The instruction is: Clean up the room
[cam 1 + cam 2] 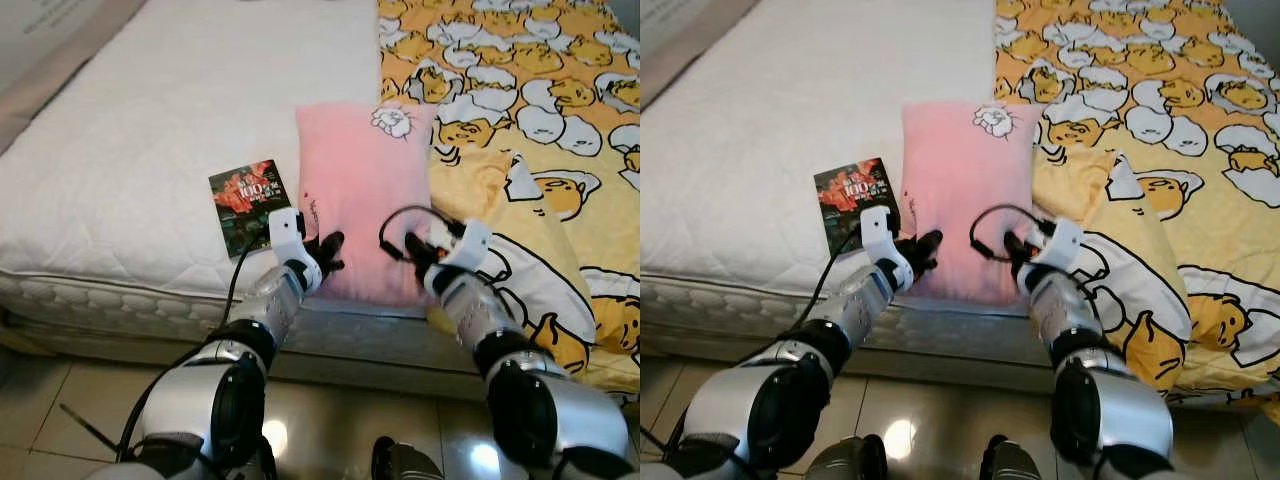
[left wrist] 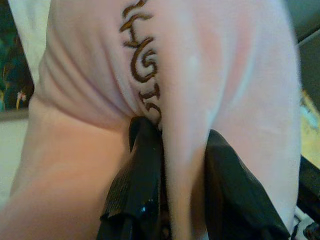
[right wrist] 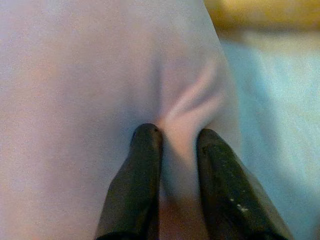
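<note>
Pinching the pink pillow [image 1: 362,190] at the bed's [image 1: 150,150] near edge, left gripper [image 1: 330,250] and right gripper [image 1: 412,252] each clamped fabric, book [image 1: 247,205] just beside.

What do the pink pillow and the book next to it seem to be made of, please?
The pink pillow looks like soft, matte fabric over a yielding filling: it puckers into folds where the left gripper and right gripper pinch it. The book appears to be paper with a printed cover; whether the cover is glossy is hard to tell.
</note>
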### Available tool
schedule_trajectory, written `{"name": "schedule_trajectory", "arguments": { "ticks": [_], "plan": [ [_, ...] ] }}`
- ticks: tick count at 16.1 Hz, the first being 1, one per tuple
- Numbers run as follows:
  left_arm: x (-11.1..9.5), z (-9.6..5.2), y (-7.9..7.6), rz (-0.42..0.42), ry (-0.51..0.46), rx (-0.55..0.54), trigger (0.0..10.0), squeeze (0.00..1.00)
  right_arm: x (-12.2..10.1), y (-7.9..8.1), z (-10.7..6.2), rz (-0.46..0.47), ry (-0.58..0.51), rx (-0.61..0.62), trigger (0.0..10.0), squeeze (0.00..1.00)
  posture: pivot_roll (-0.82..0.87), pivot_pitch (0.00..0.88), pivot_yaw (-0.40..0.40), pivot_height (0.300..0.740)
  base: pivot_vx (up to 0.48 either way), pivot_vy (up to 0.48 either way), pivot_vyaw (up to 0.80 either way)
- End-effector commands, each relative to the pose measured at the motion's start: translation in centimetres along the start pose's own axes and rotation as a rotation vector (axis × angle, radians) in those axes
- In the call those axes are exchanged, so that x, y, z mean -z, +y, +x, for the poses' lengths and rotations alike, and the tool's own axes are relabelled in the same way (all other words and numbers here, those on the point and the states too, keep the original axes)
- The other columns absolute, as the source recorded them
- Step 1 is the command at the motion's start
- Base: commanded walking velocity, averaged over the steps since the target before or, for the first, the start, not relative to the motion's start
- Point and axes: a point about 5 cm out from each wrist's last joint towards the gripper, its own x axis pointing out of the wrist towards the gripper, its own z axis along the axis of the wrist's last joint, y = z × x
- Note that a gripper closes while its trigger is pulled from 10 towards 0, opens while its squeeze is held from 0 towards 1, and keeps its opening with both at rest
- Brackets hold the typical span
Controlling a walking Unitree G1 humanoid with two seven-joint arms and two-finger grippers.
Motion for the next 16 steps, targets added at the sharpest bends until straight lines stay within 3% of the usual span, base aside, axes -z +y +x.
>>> {"name": "schedule_trajectory", "arguments": {
  "ticks": [1, 5, 6, 9, 10, 11, 12, 13, 14, 15, 16],
  "plan": [
    [-0.7, 0.4, -0.8, 0.003, -0.009, 0.027, 0.0, 0.00, -2.1, 1.2, 0.6, -0.060, -0.064, -0.041, 0.0, 0.00, -0.08, 0.000, 0.003, 0.740, 0.000, 0.000, 0.00],
    [-7.0, 1.2, -2.5, 0.192, -0.185, 0.102, 0.0, 0.00, -7.7, 3.3, 1.2, -0.168, -0.234, -0.099, 0.0, 0.00, -0.08, 0.000, 0.007, 0.740, 0.000, 0.000, 0.00],
    [-10.0, 1.1, -3.5, 0.274, -0.279, 0.132, 0.0, 0.00, -10.5, 4.6, 1.2, -0.214, -0.330, -0.130, 0.0, 0.00, -0.08, 0.000, 0.014, 0.740, 0.000, 0.000, 0.00],
    [-13.8, 0.8, -5.2, 0.400, -0.394, 0.180, 0.0, 0.00, -14.4, 6.6, 0.6, -0.333, -0.475, -0.184, 0.0, 0.00, -0.07, 0.000, 0.012, 0.740, 0.000, 0.000, 0.00],
    [-14.5, 0.8, -5.4, 0.428, -0.406, 0.174, 0.0, 0.00, -15.0, 6.7, 0.4, -0.408, -0.494, -0.166, 0.7, 0.00, -0.07, 0.000, 0.011, 0.740, 0.000, 0.000, 0.00],
    [-14.6, 0.7, -5.0, 0.441, -0.399, 0.127, 6.7, 0.00, -14.9, 6.2, 0.3, -0.439, -0.496, -0.132, 10.0, 0.00, -0.06, 0.000, 0.010, 0.740, 0.000, 0.000, 0.00],
    [-14.4, 0.7, -4.7, 0.435, -0.392, 0.107, 10.0, 0.00, -14.6, 5.8, 0.4, -0.416, -0.486, -0.123, 10.0, 0.00, -0.06, 0.000, 0.012, 0.740, 0.000, 0.000, 0.00],
    [-14.0, 0.7, -4.0, 0.417, -0.389, 0.076, 10.0, 0.00, -13.9, 4.8, 0.2, -0.427, -0.484, -0.074, 10.0, 1.00, -0.06, 0.000, 0.014, 0.740, 0.000, 0.000, 0.00],
    [-13.7, 0.6, -3.6, 0.441, -0.392, 0.054, 10.0, 1.00, -13.6, 4.0, -0.1, -0.519, -0.505, -0.004, 10.0, 1.00, -0.07, 0.000, 0.016, 0.740, 0.000, 0.000, 0.00],
    [-13.4, 0.5, -3.4, 0.537, -0.381, 0.022, 10.0, 1.00, -13.6, 3.2, -0.6, -0.712, -0.538, 0.085, 10.0, 1.00, -0.07, 0.000, 0.018, 0.740, 0.000, 0.000, 0.00],
    [-12.9, 0.5, -2.9, 0.599, -0.369, -0.020, 10.0, 1.00, -13.3, 2.5, -0.8, -0.749, -0.537, 0.108, 10.0, 1.00, -0.08, 0.000, 0.024, 0.740, 0.000, 0.000, 0.00]
  ]
}}
